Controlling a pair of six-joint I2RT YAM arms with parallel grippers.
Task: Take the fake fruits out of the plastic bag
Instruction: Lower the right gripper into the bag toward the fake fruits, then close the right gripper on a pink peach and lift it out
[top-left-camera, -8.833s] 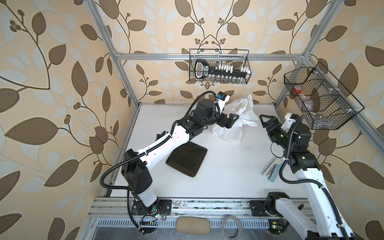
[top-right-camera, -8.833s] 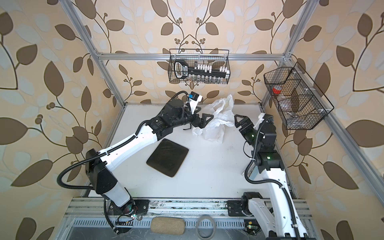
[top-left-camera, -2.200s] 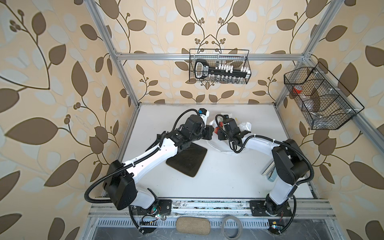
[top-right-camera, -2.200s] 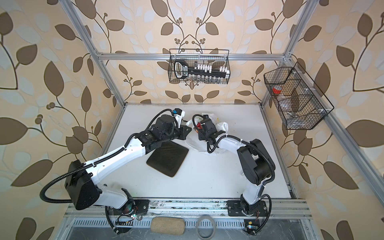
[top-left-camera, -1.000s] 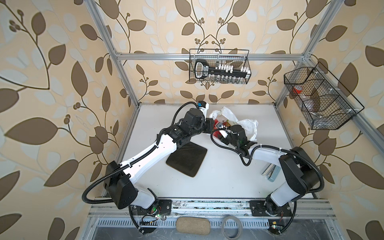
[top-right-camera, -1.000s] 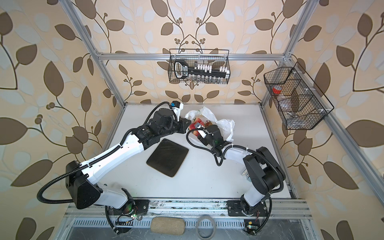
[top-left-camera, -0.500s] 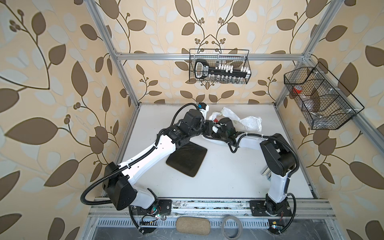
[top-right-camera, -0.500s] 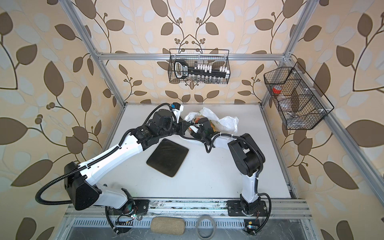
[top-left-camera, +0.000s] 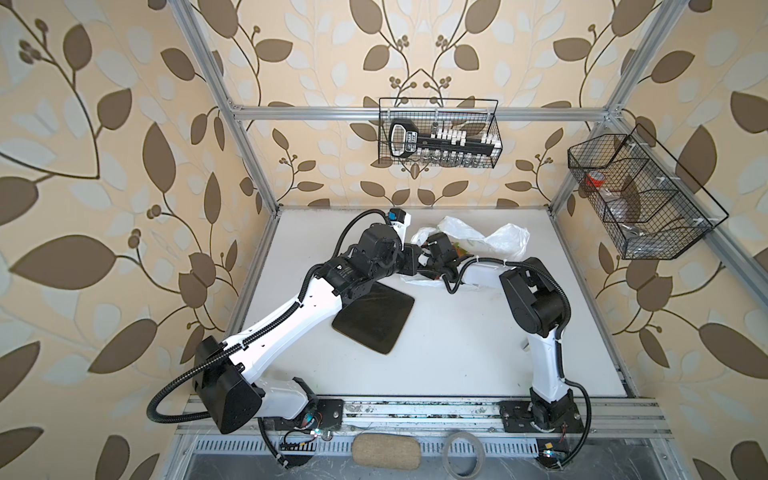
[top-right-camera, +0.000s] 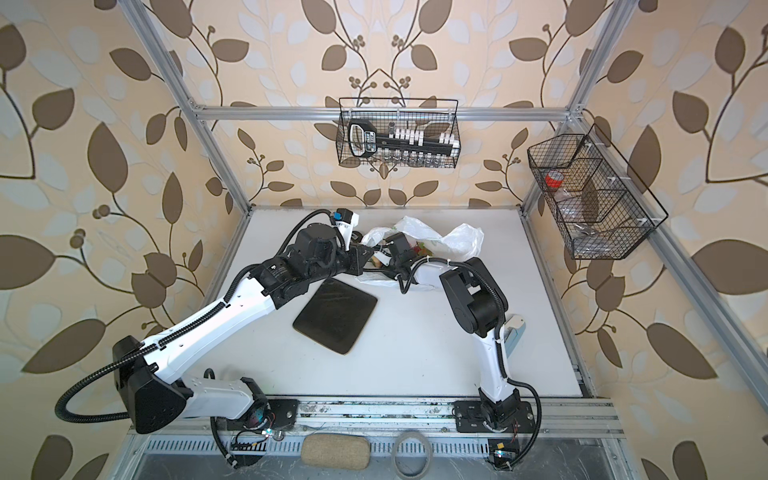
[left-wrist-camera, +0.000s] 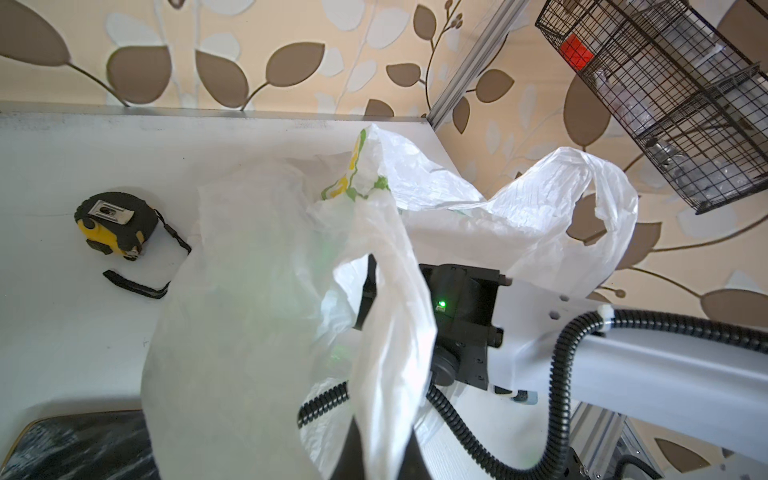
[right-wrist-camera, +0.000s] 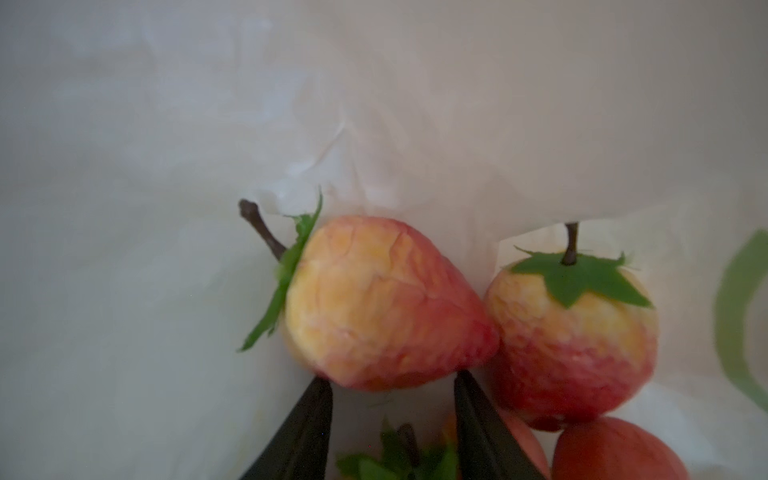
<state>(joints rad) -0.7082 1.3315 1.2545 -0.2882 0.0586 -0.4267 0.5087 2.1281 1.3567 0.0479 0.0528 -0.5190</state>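
In both top views the plastic bag is lying at the back of the desk. In the left wrist view the left fingers are clenching its film. In the right wrist view the right fingers are standing apart inside the bag, with the tips touching a strawberry among the fake fruits.

**Thin film, creased skins, bare metal**

The plastic bag is thin translucent film, crinkled and softly shiny; the fake fruits have creased skins with a dull sheen, flat frayed-edged leaf caps and rough stems; the tape measure has a matt casing and a bright metal clip; the cable conduit is ribbed black plastic; the table is matt white, lightly scuffed; the mat looks dark and faintly glossy; the frame is brushed aluminium; the baskets are black wire; the wallpaper looks embossed.
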